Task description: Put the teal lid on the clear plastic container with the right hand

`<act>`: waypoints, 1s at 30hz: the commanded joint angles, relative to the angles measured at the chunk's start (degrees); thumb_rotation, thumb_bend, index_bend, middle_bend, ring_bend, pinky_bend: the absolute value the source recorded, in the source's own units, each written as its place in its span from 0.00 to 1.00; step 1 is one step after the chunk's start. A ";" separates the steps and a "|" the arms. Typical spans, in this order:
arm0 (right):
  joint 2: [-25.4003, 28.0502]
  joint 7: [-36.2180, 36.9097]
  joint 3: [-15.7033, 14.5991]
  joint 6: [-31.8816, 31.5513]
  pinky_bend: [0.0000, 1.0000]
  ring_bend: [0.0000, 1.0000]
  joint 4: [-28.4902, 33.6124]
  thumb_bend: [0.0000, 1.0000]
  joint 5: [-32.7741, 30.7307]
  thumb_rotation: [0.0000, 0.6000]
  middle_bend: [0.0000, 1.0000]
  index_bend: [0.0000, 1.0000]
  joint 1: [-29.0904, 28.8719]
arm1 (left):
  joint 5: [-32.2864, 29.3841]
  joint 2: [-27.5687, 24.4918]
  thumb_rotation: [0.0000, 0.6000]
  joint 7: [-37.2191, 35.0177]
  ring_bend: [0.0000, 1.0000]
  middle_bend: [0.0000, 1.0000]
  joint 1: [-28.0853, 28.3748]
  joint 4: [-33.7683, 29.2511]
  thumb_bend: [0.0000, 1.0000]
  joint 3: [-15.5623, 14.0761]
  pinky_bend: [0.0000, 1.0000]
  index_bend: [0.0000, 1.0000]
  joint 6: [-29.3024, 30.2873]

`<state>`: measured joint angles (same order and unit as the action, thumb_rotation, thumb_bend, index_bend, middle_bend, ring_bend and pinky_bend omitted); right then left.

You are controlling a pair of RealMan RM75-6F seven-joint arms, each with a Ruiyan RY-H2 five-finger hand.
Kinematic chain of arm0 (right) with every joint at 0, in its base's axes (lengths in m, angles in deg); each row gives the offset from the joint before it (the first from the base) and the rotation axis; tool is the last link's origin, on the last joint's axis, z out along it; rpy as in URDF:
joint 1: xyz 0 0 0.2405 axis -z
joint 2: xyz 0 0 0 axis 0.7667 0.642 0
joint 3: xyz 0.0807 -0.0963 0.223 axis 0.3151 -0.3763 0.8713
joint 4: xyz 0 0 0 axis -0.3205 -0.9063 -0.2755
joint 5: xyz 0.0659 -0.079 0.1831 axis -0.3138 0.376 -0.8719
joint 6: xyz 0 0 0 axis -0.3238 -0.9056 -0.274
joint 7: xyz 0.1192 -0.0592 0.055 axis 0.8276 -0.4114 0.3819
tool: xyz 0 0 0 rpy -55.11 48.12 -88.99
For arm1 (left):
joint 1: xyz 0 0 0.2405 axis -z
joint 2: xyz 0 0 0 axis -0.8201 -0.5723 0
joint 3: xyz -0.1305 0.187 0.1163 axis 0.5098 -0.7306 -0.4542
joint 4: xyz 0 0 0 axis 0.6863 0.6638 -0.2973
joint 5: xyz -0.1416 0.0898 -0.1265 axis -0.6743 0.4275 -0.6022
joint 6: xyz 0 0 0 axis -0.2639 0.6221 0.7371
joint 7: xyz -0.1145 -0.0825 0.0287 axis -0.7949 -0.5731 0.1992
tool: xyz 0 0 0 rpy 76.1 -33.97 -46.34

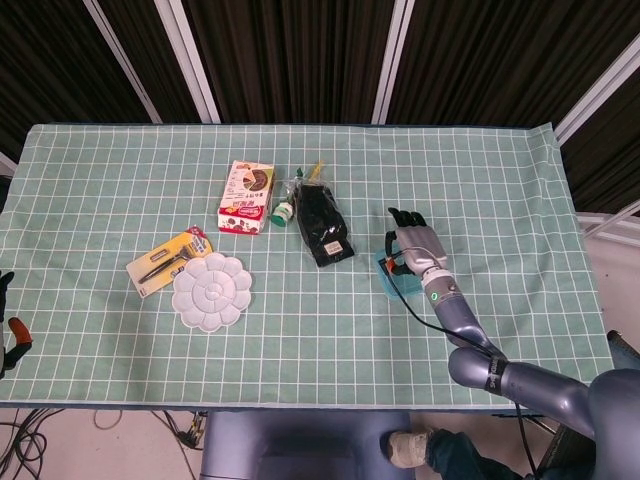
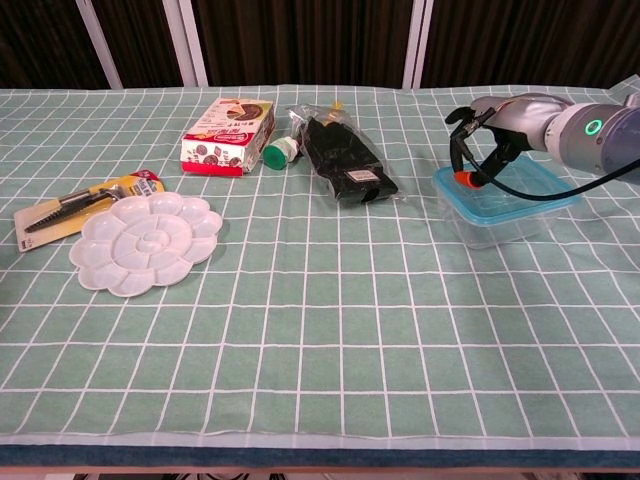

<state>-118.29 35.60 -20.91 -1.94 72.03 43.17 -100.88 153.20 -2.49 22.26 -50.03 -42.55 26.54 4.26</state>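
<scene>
The clear plastic container (image 2: 495,228) stands on the right side of the table with the teal lid (image 2: 525,188) lying flat on top of it. My right hand (image 2: 495,125) hovers over the lid's left end, its orange-tipped thumb pressed down on the lid's left edge and the fingers curled above. In the head view the right hand (image 1: 415,245) covers most of the container, and only a teal corner of the lid (image 1: 387,272) shows. At the far left edge of the head view, off the table, only a sliver of my left hand (image 1: 8,325) is visible.
A black packet (image 2: 350,160) lies left of the container, with a small green-capped bottle (image 2: 280,152) and a snack box (image 2: 228,135) beyond. A white flower-shaped palette (image 2: 145,242) and a carded tool (image 2: 85,202) sit at the left. The table edge runs well away on the right.
</scene>
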 commanded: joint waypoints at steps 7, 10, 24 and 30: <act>-0.74 -1.71 -0.99 0.22 0.00 0.00 -0.37 0.52 -1.40 1.00 0.04 0.59 -0.54 | 0.07 -0.12 1.00 -0.17 0.00 0.00 -0.01 -0.11 0.76 -0.04 0.00 0.04 -0.03; -0.86 -2.22 -1.34 0.49 0.00 0.00 -0.53 0.52 -1.87 1.00 0.04 0.59 -0.70 | 0.07 -0.14 1.00 -0.18 0.00 0.00 0.00 -0.11 0.76 -0.08 0.00 0.04 -0.08; -1.74 -4.29 -2.66 0.82 0.00 0.00 -1.37 0.52 -3.20 1.00 0.04 0.59 -1.24 | -0.07 -0.18 1.00 -0.25 0.00 0.00 0.04 -0.11 0.76 -0.05 0.00 0.04 -0.10; -1.83 -4.67 -3.17 1.49 0.00 0.00 -1.66 0.52 -3.70 1.00 0.04 0.59 -1.39 | -0.11 -0.18 1.00 -0.23 0.00 0.00 0.06 -0.09 0.76 -0.06 0.00 0.04 -0.12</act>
<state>-120.11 30.99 -24.02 -0.51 70.42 39.53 -102.25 153.09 -2.67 22.03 -49.97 -42.65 26.48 4.13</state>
